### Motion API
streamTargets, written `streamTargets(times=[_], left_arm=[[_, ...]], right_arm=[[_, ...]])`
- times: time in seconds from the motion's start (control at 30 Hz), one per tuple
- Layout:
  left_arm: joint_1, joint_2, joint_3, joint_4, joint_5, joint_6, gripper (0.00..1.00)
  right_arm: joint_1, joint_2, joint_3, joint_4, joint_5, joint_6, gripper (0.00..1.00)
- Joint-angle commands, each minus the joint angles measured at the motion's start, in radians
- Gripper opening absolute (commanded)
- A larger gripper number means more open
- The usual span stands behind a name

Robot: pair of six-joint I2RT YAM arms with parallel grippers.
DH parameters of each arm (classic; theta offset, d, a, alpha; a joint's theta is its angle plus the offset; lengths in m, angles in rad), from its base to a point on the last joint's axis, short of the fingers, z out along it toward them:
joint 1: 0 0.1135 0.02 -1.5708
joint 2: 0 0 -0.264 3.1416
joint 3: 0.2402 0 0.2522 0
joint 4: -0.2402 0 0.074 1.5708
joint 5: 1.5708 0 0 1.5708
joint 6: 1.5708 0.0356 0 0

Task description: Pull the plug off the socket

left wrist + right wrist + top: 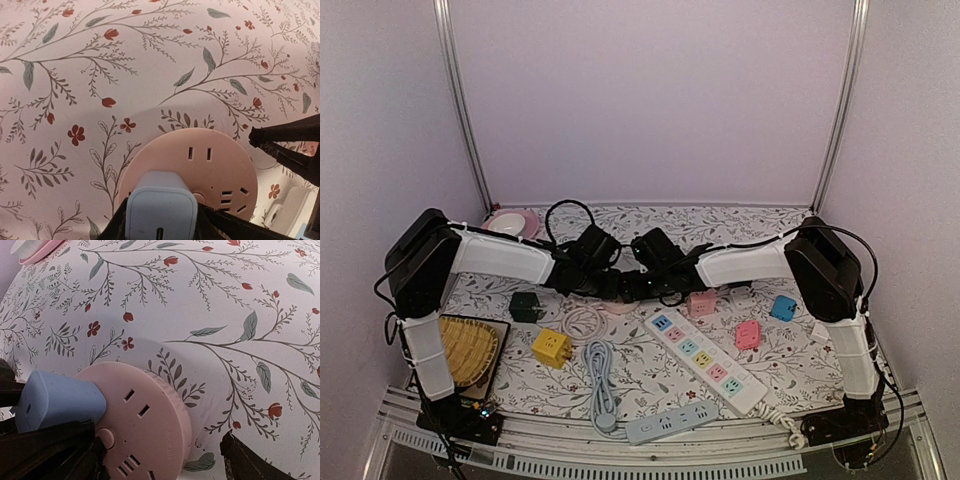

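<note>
A round pink socket (215, 165) lies flat on the flowered cloth, under both grippers in the top view (617, 306). A white plug (161, 200) stands in its near side; it looks pale blue in the right wrist view (55, 400). My left gripper (161, 222) is shut on the plug, one finger on each side. My right gripper (161, 445) is open over the socket (150, 430). One of its fingers (60, 450) lies over the socket's face by the plug. The other finger (255, 460) is on the cloth, a little clear of the rim.
A long white power strip (708, 362) and a grey strip (670, 420) with its cord (600, 385) lie near the front. Yellow (552, 347), green (526, 306), pink (701, 303) and blue (782, 307) cube adapters surround the grippers. A woven basket (468, 350) sits left, a pink bowl (513, 222) at the back.
</note>
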Motion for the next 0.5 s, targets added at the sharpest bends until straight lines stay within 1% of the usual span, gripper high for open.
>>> streamTargets(times=[0.0,0.23,0.47], left_arm=[[-0.003,-0.063,0.004,0.129,0.055,0.012,0.0],[-0.002,-0.136,-0.091,0.237,0.069,0.024,0.0],[-0.003,-0.155,-0.103,0.256,0.073,0.047,0.0]], right_arm=[[-0.015,0.075,-0.012,-0.108,0.092,-0.004,0.81],[-0.036,0.099,-0.005,-0.131,0.056,0.006,0.81],[-0.039,0.099,-0.008,-0.146,0.06,0.012,0.81]])
